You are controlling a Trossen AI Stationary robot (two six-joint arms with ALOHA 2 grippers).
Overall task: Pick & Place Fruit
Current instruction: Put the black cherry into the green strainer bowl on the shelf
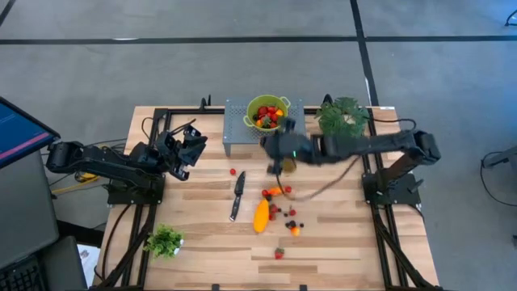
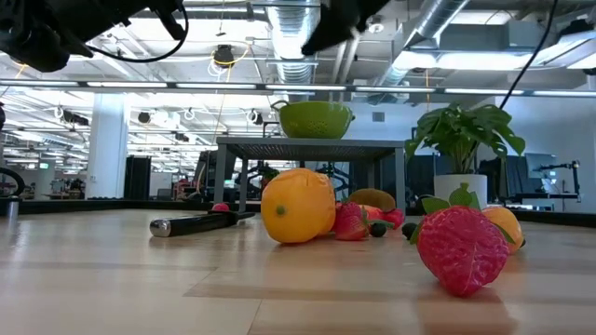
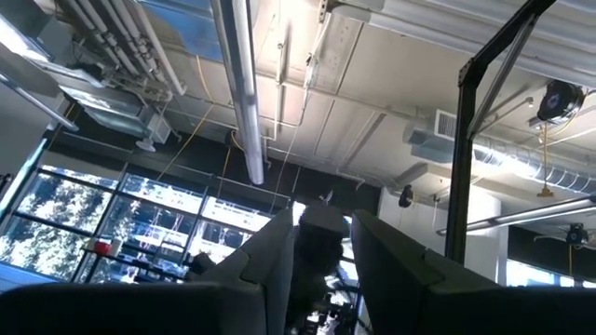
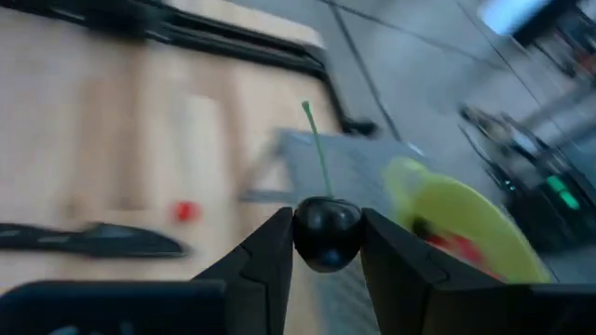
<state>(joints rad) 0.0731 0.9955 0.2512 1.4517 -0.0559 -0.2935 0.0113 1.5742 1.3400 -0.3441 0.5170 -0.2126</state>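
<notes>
We had some fruit in the bowl (image 1: 267, 112); our right hand (image 4: 326, 244) gripped a cherry (image 4: 327, 231), several pieces (image 1: 275, 212) remained on the bench (image 1: 339, 234).

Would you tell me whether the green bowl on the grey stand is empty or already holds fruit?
It already holds fruit: the high view shows red, orange and dark pieces inside the green bowl on the grey stand.

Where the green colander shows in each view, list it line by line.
High view: green colander on the grey stand, table's far edge.
Low view: centre, atop the stand.
Left wrist view: not in it.
Right wrist view: blurred, beyond the right gripper holding a dark cherry.
Shared landmark: black-handled knife.
</notes>
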